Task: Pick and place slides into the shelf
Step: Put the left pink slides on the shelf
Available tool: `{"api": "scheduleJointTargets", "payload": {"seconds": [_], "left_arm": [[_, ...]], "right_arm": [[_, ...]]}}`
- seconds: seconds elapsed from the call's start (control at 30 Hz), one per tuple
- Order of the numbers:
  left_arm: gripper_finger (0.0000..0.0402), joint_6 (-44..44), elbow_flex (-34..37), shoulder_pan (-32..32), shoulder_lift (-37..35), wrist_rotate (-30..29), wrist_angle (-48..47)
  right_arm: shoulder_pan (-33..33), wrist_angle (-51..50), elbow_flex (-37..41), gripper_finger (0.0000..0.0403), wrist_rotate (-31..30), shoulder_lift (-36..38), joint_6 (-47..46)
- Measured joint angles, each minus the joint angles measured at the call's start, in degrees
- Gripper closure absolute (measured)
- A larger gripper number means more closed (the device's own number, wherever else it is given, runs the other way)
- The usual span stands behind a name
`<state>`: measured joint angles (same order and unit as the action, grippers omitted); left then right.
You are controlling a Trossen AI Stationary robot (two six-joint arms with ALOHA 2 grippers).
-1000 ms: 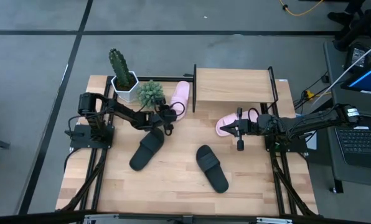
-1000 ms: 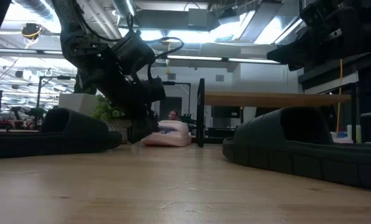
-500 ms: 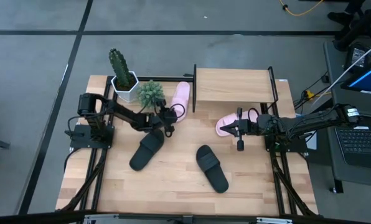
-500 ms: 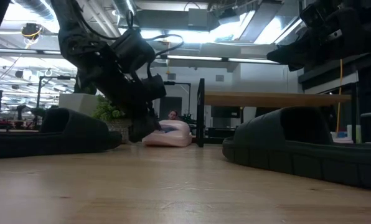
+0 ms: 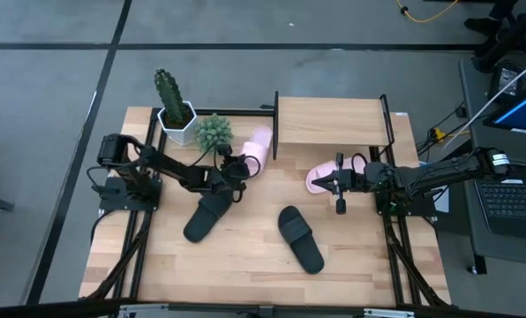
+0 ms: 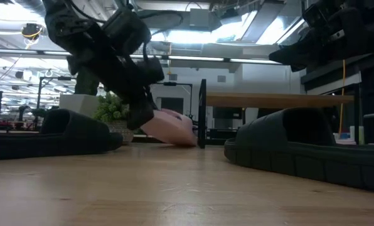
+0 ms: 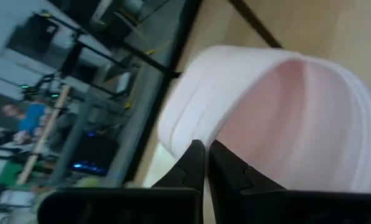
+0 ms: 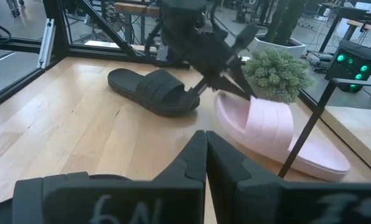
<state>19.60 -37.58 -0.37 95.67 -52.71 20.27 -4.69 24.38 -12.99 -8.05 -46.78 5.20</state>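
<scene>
The shelf (image 5: 334, 124) is set at the table's (image 5: 245, 265) far edge, right of centre, its long side running left to right. Two black slides lie on the open tabletop: one (image 5: 209, 213) is angled with its long axis toward the far right, the other (image 5: 300, 238) toward the far left.

A pink slide (image 5: 254, 146) is found just beside the shelf's left post, tipped up at its near end in the low view, its long axis running from near left to far right. It is clamped at that near end by the left gripper (image 5: 237, 166). A second pink slide (image 5: 319, 179) lies in front of the shelf, beside the right gripper (image 5: 338, 187), whose fingers are pressed together on nothing.

A cactus (image 5: 169, 93) in a white pot and a small green plant (image 5: 214, 132) stand just left of the lifted slide.
</scene>
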Motion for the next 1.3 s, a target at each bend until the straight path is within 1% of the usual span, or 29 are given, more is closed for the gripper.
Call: {"api": "scheduleJointTargets", "payload": {"seconds": [0.17, 0.3, 0.4, 0.6, 0.83, 0.97, 1.07, 1.17, 1.3], "left_arm": [[0.0401, -1.5, 0.0, -2.6, -3.0, -3.4, -2.9], [0.0401, -1.6, 0.0, -4.7, -5.2, -7.7, -4.8], [0.0401, -1.2, 0.0, -6.0, -6.9, -10.3, -4.8], [0.0401, -0.1, 0.0, -8.0, -10.2, -14.6, -4.6], [0.0401, 3.5, 0.0, -11.1, -14.2, -22.4, -3.5], [0.0401, 6.4, 0.0, -11.8, -15.7, -22.1, 1.5], [0.0401, 10.2, -0.2, -11.5, -15.7, -20.8, 6.7], [0.0401, 12.7, -2.1, -11.0, -15.3, -20.6, 7.4], [0.0401, 15.0, -4.9, -10.3, -15.3, -20.7, 7.5]], "right_arm": [[0.0, 0.0, 0.0, 0.0386, 0.0, 0.0, -0.1], [0.0, 0.1, 0.0, 0.0384, 0.0, 0.0, -0.2], [0.0, 0.3, 0.0, 0.0384, -0.1, 0.0, -0.2], [0.0, 3.4, 0.0, 0.0383, -2.5, 0.0, -0.2], [0.0, 6.0, 0.0, 0.0383, -2.5, 0.0, -0.2], [0.0, 8.8, 0.0, 0.0383, -2.5, 0.0, -0.2], [0.0, 8.3, -1.8, 0.0383, -2.6, 0.0, -0.1], [0.0, 5.7, -5.4, 0.0383, -2.6, -1.0, 1.2], [-0.1, -1.4, -12.8, 0.0383, -3.0, -4.7, 4.9]]}}
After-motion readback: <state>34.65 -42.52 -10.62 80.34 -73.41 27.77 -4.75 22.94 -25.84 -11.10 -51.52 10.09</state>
